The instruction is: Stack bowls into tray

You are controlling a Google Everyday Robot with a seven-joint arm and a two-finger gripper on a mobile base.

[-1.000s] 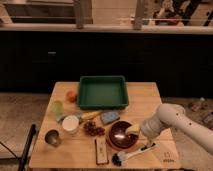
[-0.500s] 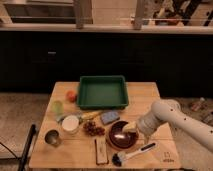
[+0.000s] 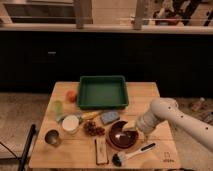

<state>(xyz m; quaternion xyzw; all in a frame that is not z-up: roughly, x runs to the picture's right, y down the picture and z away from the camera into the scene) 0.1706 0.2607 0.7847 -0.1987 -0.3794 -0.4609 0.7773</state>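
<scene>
A green tray (image 3: 102, 92) sits at the back middle of the wooden table (image 3: 150, 92). A dark brown bowl (image 3: 120, 135) stands on the table in front of it, to the right of centre. A small white bowl (image 3: 70, 123) stands at the left. My gripper (image 3: 129, 127) comes in from the right on a white arm (image 3: 160, 114) and is at the right rim of the brown bowl.
An orange (image 3: 71, 96), a green cup (image 3: 58, 107), a metal cup (image 3: 52, 137), a blue sponge (image 3: 109, 117), grapes (image 3: 92, 129), a brown bar (image 3: 101, 151) and a dish brush (image 3: 132, 153) lie around the bowls. A dark counter stands behind the table.
My arm has moved slightly left, keeping the gripper at the brown bowl's right rim.
</scene>
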